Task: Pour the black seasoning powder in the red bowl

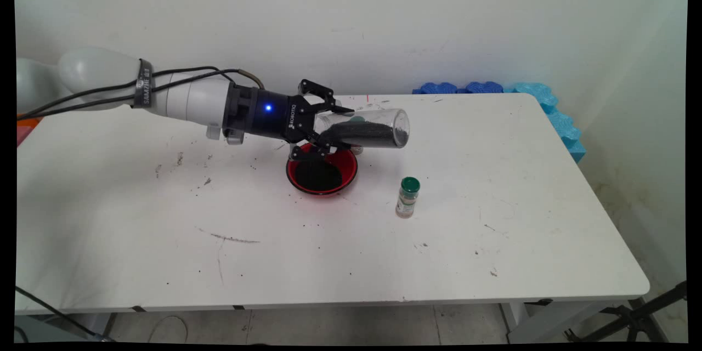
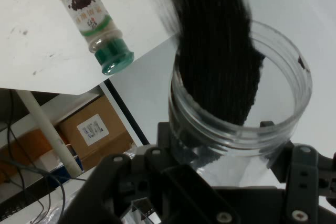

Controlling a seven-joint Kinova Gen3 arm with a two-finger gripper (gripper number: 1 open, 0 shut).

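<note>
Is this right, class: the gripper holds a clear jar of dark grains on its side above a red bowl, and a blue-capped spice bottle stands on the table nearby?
One detail is wrong: the spice bottle has a green cap, as the main view shows. The gripper does hold the clear jar on its side above the red bowl.

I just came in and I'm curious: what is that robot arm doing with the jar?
The arm's end effector is shut on a clear jar, holding it on its side above a red bowl. Dark grains lie along the jar's lower side, and more sit in the bowl. A small spice bottle with a green cap stands upright on the white table, to the bowl's right.
</note>
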